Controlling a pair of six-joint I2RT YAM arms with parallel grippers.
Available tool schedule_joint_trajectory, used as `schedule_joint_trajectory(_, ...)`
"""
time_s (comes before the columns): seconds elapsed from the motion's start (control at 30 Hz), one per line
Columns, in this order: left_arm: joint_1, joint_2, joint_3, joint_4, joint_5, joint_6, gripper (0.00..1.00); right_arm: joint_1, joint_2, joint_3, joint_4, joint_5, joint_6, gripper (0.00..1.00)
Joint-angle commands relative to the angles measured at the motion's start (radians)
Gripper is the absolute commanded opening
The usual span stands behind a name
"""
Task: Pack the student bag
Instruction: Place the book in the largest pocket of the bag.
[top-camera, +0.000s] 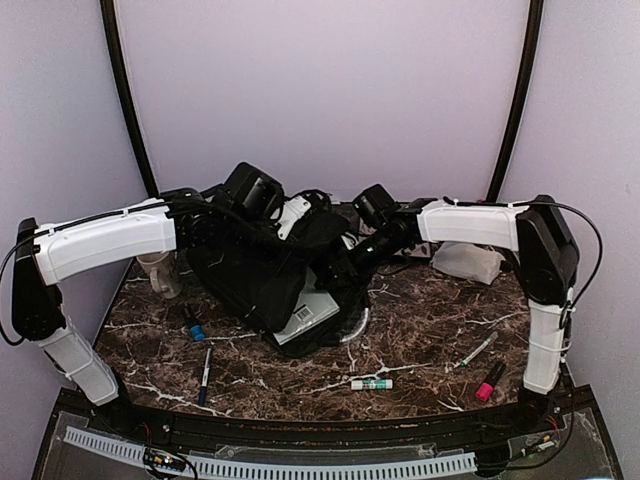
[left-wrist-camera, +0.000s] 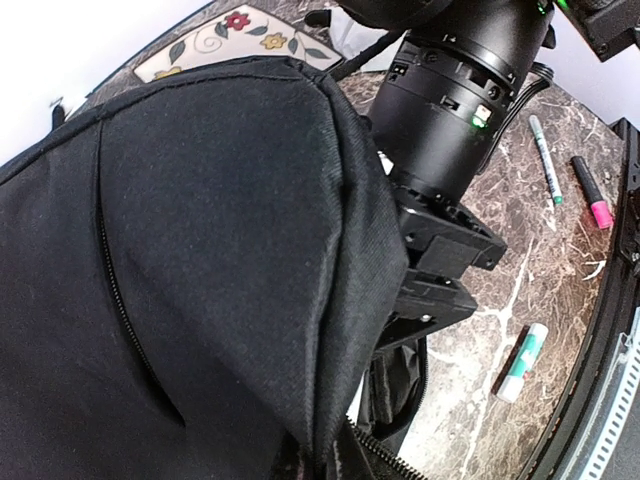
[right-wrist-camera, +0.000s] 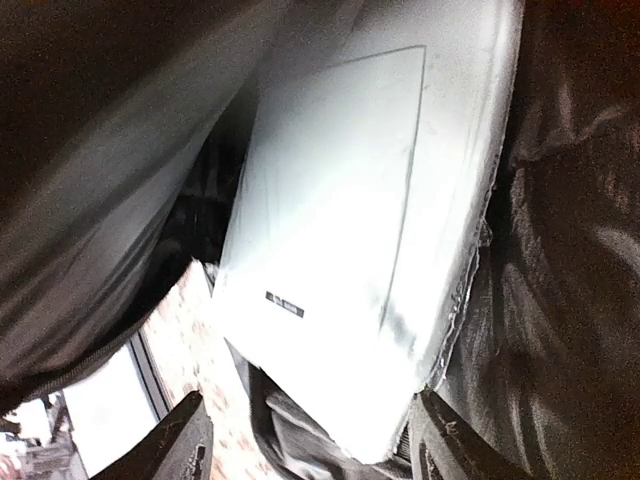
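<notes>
The student bag (top-camera: 255, 275) is a large black fabric bag, slumped in the middle of the marble table. It fills much of the left wrist view (left-wrist-camera: 200, 260). My left gripper (top-camera: 222, 238) is at the bag's upper left. Its fingers are buried in a pinched fold of lifted fabric, so it looks shut on the bag. My right gripper (top-camera: 338, 268) reaches into the bag's mouth from the right. Its fingers (right-wrist-camera: 190, 440) stand wide apart, open and empty, either side of the low edge of a white book (right-wrist-camera: 340, 220) half inside the bag. The book's end sticks out (top-camera: 308, 315).
On the table lie a blue-capped marker (top-camera: 192, 325), a black pen (top-camera: 205, 372), a glue stick (top-camera: 371, 384), a thin pen (top-camera: 475, 352) and a pink marker (top-camera: 490, 382). A white cup (top-camera: 160, 272) stands at back left and a white container (top-camera: 468, 262) at back right.
</notes>
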Motion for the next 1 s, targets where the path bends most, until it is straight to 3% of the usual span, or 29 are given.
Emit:
schedule_joint_trajectory(0.0, -0.002, -0.088, -0.016, 0.047, -0.034, 0.024, 0.00, -0.007, -0.139, -0.076, 0.008, 0.064, -0.119, 0.68)
schedule_joint_trajectory(0.17, 0.000, -0.124, -0.045, 0.058, -0.043, 0.029, 0.00, 0.011, -0.252, -0.161, -0.009, 0.132, -0.229, 0.65)
schedule_joint_trajectory(0.5, 0.000, -0.120, -0.050, 0.084, -0.086, 0.036, 0.00, 0.168, -0.322, -0.266, -0.038, 0.040, -0.468, 0.58)
schedule_joint_trajectory(0.63, 0.000, -0.134, -0.058, 0.080, -0.115, 0.047, 0.00, 0.224, -0.355, -0.284, -0.061, 0.097, -0.583, 0.48)
schedule_joint_trajectory(0.7, 0.000, -0.142, -0.058, 0.073, -0.113, 0.044, 0.00, 0.247, -0.380, -0.294, -0.079, 0.108, -0.634, 0.32)
schedule_joint_trajectory(0.8, -0.001, -0.155, -0.061, 0.062, -0.102, 0.037, 0.00, 0.283, -0.419, -0.317, -0.053, 0.207, -0.685, 0.13)
schedule_joint_trajectory(0.9, 0.000, -0.172, -0.072, 0.056, -0.110, 0.044, 0.00, 0.323, -0.450, -0.334, -0.007, 0.365, -0.749, 0.13)
schedule_joint_trajectory(0.97, 0.000, -0.181, -0.077, 0.053, -0.110, 0.056, 0.00, 0.345, -0.437, -0.330, 0.023, 0.460, -0.794, 0.20)
